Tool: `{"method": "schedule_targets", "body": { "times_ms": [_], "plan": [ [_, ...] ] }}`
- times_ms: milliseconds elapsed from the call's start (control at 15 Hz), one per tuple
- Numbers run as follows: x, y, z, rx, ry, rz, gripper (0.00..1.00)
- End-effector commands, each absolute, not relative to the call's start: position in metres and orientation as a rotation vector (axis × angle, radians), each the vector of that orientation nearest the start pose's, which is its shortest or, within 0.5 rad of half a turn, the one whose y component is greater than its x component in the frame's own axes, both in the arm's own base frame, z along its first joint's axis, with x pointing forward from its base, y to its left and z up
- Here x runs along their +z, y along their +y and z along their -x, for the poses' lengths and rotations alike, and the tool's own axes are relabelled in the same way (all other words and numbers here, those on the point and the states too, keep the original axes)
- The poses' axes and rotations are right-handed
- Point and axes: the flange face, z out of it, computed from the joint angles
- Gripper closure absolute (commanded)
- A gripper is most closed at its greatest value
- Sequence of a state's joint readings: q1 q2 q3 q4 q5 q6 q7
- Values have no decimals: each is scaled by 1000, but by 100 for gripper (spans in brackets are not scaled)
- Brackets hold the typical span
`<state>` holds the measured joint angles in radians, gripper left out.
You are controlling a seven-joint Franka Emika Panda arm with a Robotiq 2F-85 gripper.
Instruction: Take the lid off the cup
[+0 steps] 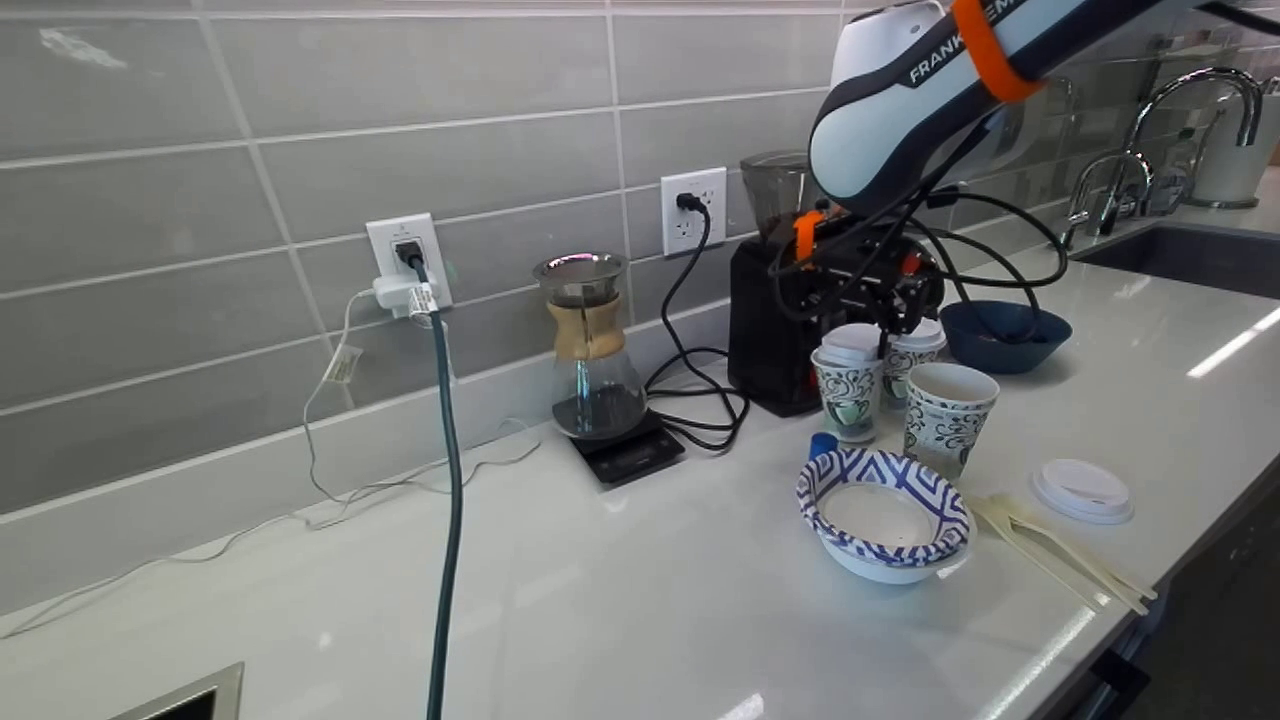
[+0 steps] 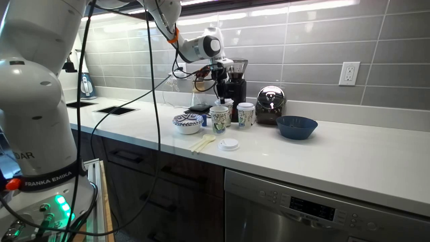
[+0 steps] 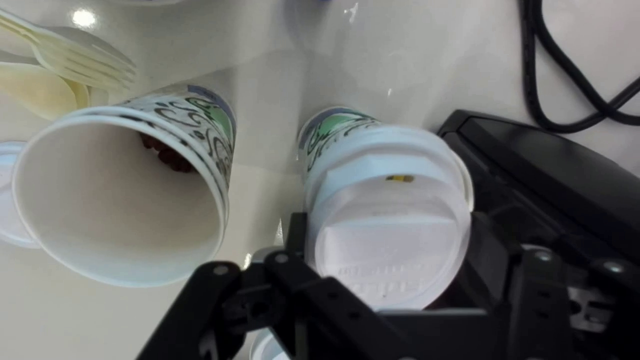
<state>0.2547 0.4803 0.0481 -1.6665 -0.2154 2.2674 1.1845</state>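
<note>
Outlet [image 1: 393,236], with an adapter [image 1: 397,291] and a dark green cord [image 1: 450,420] plugged in, is seen toward the left in an exterior view. Next along, on the counter [image 1: 620,620], a wood-collared glass carafe [image 1: 597,400] is placed on a black scale [image 1: 640,460]. Then a black grinder [image 1: 765,300] is stood near the wall [image 1: 500,120], and just beside it the cup [image 1: 849,393], patterned with dark scrolls, is set upright. The white lid [image 3: 390,260] is borne on top of the cup. It is straddled from above by the gripper [image 3: 390,230]: in the wrist view its fingers [image 3: 297,232] are parted, one placed at each side of the lid, close beside it; whether the lid is being pinched cannot be told. In the foreground a blue-and-white bowl [image 1: 880,562] is set. Further right, a second lidded cup [image 1: 900,367] is partly hidden by an open cup [image 1: 945,425] in front; inside the latter, some brown pieces [image 3: 174,158] are shown in the wrist view. Behind, a dark blue bowl [image 1: 1000,350] is placed. Nearer the counter's edge, pale cutlery [image 2: 209,137] is laid beside the patterned bowl, with a loose lid [image 1: 1083,490] laid flat near it. At far right a sink [image 1: 1180,260] is overhung by a chrome faucet [image 1: 1250,120].
</note>
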Motion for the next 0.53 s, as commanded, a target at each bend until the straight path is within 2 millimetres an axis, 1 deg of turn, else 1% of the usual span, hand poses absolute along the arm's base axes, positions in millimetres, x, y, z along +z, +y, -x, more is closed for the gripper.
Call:
{"method": "schedule_targets", "body": {
  "times_ms": [0, 200, 333, 467],
  "plan": [
    [355, 197, -658, -294, 1163, 2912, 19],
    [360, 195, -657, -306, 1164, 2909, 16],
    [367, 192, -655, -300, 1162, 2904, 17],
    [382, 185, -653, -295, 1143, 2875, 17]
  ]
}}
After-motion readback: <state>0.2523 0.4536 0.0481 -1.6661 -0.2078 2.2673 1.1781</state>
